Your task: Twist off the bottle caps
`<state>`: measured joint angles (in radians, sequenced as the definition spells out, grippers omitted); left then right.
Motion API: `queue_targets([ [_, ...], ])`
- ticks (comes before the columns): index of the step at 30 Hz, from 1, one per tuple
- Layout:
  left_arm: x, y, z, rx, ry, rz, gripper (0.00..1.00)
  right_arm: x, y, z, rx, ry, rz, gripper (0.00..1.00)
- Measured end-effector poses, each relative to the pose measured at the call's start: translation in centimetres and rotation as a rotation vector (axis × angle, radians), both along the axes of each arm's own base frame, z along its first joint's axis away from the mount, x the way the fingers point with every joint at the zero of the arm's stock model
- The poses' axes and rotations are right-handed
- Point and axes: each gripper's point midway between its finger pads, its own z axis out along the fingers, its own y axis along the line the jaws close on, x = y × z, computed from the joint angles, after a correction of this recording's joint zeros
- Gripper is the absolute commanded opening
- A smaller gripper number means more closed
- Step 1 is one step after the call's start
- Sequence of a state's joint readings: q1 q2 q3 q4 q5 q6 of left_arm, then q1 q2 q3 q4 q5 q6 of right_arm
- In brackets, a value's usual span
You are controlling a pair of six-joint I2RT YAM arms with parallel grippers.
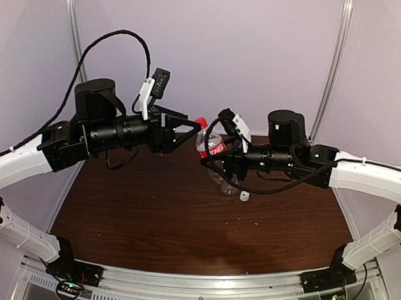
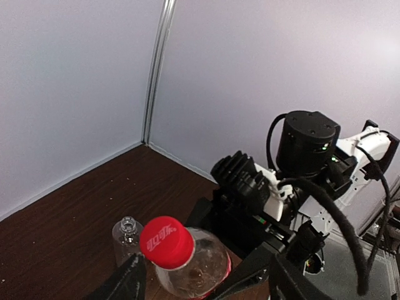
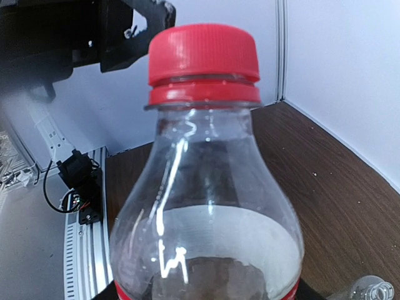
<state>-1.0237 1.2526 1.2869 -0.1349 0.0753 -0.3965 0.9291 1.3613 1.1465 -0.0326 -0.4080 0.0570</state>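
The small clear bottle with a red label band [image 1: 213, 146] is held tilted above the table, and my right gripper [image 1: 219, 157] is shut on its body. Its red cap [image 1: 201, 122] is on the neck, seen close up as the red cap [image 3: 203, 56] in the right wrist view. My left gripper [image 2: 187, 279] is open, with its fingers standing on either side of the red cap [image 2: 166, 240] and a gap showing on the right side. A second clear bottle [image 1: 229, 185] stands on the table with its neck open. A white cap [image 1: 244, 196] lies beside it.
The brown table [image 1: 152, 221] is closed in by pale walls at the back and sides. The uncapped bottle [image 2: 127, 234] stands just under the right gripper. An aluminium rail [image 1: 202, 282] runs along the near edge.
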Motion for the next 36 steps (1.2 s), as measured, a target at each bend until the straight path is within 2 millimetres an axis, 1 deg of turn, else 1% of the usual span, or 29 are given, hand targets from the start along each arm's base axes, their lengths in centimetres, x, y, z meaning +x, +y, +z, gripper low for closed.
queue_targets([
  [2, -1.2, 0.2, 0.5, 0.013, -0.043, -0.060, 0.79, -0.6, 0.1, -0.2, 0.001, 0.008, 0.031, 0.34],
  [5, -2.6, 0.4, 0.7, 0.042, -0.091, -0.147, 0.82, -1.6, 0.4, -0.6, 0.006, 0.025, 0.094, 0.35],
  [7, -3.2, 0.6, 0.5, 0.059, -0.108, -0.188, 0.83, -2.3, 0.6, -0.6, 0.015, 0.032, 0.134, 0.35],
  [11, -4.2, 0.6, -0.1, 0.085, -0.131, -0.282, 0.82, -4.0, 1.0, 0.0, 0.049, 0.039, 0.236, 0.35],
  [14, -5.2, 0.6, -0.1, 0.081, -0.146, -0.357, 0.79, -5.3, 1.2, 0.5, 0.071, 0.054, 0.313, 0.35],
  [18, -5.9, 0.7, 0.2, 0.064, -0.156, -0.424, 0.76, -6.7, 1.2, 0.9, 0.090, 0.074, 0.390, 0.35],
  [27, -5.8, 0.9, 1.6, -0.009, -0.186, -0.499, 0.70, -8.4, 1.4, 0.9, 0.108, 0.119, 0.497, 0.35],
  [30, -6.0, 0.5, 1.7, -0.028, -0.185, -0.542, 0.63, -8.7, 1.4, 1.0, 0.116, 0.129, 0.520, 0.35],
  [36, -6.3, -1.0, 0.6, -0.049, -0.138, -0.635, 0.50, -9.3, 1.4, 1.7, 0.141, 0.134, 0.554, 0.35],
])
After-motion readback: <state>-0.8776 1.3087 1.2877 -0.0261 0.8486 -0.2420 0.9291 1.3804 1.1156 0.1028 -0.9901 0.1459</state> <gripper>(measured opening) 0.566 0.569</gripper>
